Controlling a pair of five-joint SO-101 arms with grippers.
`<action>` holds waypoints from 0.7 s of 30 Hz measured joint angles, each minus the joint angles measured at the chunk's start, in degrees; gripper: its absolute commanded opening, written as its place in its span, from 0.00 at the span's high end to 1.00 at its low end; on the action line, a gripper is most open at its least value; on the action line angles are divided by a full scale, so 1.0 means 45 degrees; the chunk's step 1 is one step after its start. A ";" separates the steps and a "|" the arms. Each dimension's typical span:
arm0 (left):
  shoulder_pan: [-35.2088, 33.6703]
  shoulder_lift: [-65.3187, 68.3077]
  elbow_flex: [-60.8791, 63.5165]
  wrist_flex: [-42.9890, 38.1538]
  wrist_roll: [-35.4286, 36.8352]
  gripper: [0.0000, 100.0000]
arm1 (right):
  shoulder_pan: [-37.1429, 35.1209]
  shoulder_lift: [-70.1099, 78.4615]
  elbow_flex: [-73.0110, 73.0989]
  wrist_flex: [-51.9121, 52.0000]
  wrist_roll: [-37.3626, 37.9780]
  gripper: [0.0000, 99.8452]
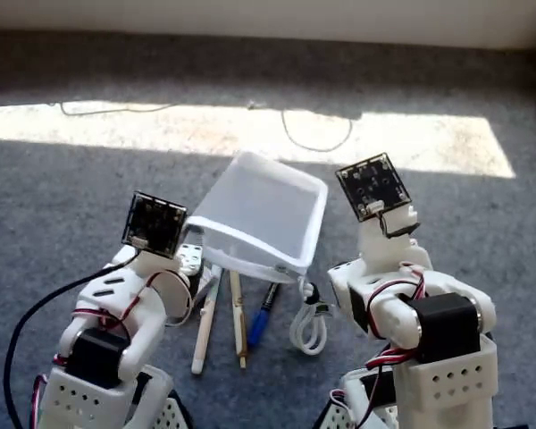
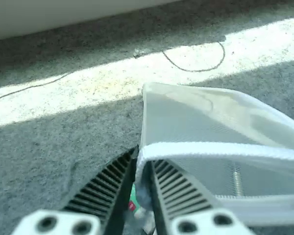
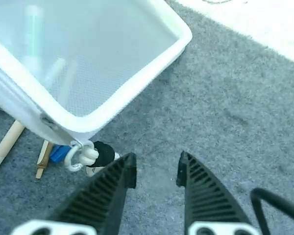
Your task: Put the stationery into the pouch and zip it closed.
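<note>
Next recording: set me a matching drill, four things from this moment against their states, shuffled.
Things:
1. pouch
2. left gripper
3. right gripper
4. blue pen

States:
A. jaws open, over the carpet
B. lying flat on the carpet beside other pens
C. white mesh, gripped at its rim
D. jaws shut on the pouch's rim

Pairs: 1-C, 2-D, 3-A, 4-B
</note>
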 measured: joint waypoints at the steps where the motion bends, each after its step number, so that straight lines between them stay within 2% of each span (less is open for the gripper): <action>1: -0.0234 0.0000 -0.0274 0.0156 0.0000 0.99 | 0.0000 0.0000 0.0000 0.0000 -0.0098 0.86; 9: -0.1270 0.0527 -0.2227 0.0879 0.0000 0.99 | 0.0000 0.0000 0.0000 0.0000 -0.0215 0.86; 14: -0.2422 0.3321 -0.4005 0.1094 0.0020 0.99 | 0.0000 0.0000 0.0000 -0.0059 -0.0488 0.86; 21: -0.3516 0.7228 -0.8166 0.3223 0.0469 0.99 | 0.0000 0.0000 0.0098 -0.1192 -0.2247 0.86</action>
